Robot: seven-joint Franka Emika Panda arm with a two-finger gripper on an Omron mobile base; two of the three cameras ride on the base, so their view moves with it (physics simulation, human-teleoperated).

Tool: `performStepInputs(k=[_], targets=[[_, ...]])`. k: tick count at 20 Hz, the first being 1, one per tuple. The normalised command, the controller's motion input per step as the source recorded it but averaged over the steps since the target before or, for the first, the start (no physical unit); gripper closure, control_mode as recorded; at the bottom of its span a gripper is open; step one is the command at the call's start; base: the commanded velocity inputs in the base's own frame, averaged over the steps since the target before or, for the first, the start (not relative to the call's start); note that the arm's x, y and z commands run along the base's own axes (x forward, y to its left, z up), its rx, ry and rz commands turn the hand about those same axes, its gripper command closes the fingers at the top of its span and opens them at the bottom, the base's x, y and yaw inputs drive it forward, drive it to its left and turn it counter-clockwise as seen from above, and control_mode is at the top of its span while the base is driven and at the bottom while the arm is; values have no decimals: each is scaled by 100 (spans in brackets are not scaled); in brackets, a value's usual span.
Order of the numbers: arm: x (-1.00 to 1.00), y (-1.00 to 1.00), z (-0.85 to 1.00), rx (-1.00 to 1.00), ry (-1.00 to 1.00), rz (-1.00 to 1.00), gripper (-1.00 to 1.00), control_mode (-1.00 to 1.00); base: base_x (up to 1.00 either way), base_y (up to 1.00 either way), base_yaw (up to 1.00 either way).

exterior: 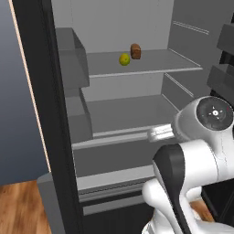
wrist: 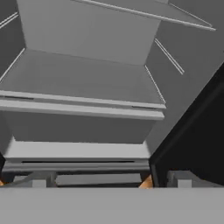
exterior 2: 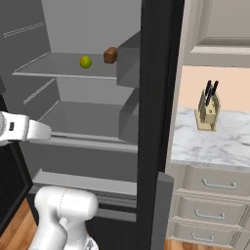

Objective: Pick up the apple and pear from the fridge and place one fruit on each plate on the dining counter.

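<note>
Kitchen cabinets and a marble wall counter (exterior 2: 215,144) with a knife block (exterior 2: 207,113) sit to the right of the open fridge (exterior: 45,114), and you are parked squarely in front of its grey shelves. Look to the upper shelf (exterior: 151,64): the pear (exterior: 124,59) rests there, close beside a brown block (exterior: 135,50), and the right base view shows the same pair, pear (exterior 2: 86,61) to the left of the block (exterior 2: 110,54). You will not find the apple on any shelf that these views show; it may be tucked behind the door bins (exterior: 73,59) or out of frame, and I cannot say which. Your arm reaches toward the fridge at the level of the lower shelf (wrist: 78,83), well below the pear. In the hand view the gripper (wrist: 109,179) points at that bare lower shelf with its tips spread as wide as they go and nothing between them. Judge the task as barely begun: the door is open, but the pear is unpicked, and the dining counter and its plates are not before you. You have yet to raise the hand to the upper shelf, take the pear without nudging the block, find the apple, and carry each fruit to its own plate
</note>
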Motion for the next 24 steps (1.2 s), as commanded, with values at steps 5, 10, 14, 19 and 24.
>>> performStepInputs(k=[5,10,14,19,24], targets=[[60,-56,42,1,-28,35,-100,-100,0,0,0],[42,-41,73,25,25,21,-100,-100,0,0,0],[51,36,41,0,47,-8,-100,-100,0,0,0],[11,31,9,0,-1,-7,-100,-100,0,0,0],[36,36,38,4,-20,0,-100,-100,0,0,0]])
